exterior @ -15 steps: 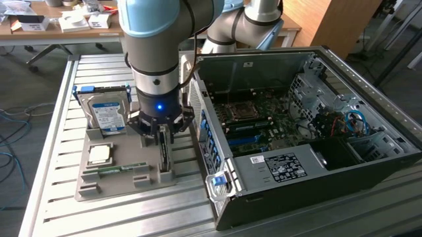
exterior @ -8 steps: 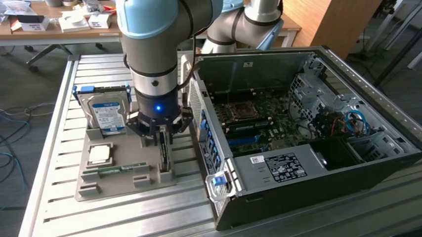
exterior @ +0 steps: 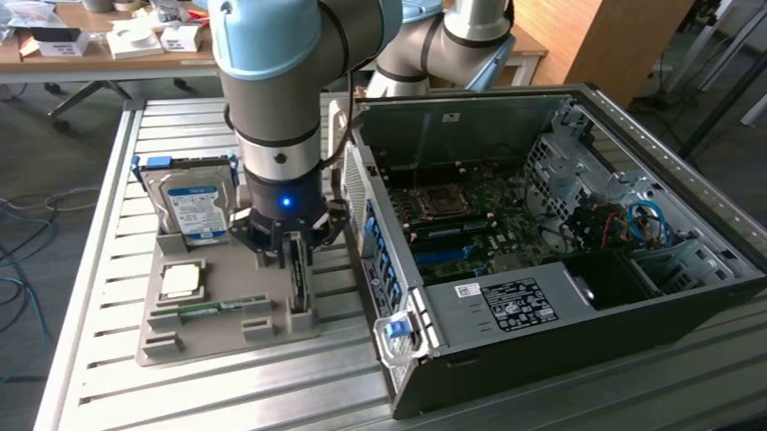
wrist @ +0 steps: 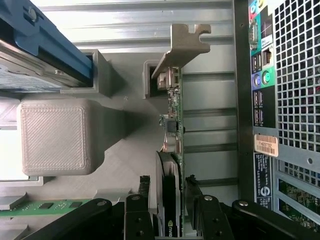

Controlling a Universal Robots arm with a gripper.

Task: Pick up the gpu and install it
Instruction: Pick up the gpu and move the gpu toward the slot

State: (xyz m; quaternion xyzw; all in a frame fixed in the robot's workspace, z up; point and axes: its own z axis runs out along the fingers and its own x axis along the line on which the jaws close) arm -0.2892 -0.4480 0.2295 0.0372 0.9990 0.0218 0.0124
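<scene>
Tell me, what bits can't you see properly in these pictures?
- gpu, exterior view: mostly hidden behind the arm and jaws; just a thin edge shows.
- gpu, wrist view: one end is covered by the jaws and cut off by the picture's edge.
- Hard drive, wrist view: cut off by the edge.
- Case label, exterior view: writing too small to read.
</scene>
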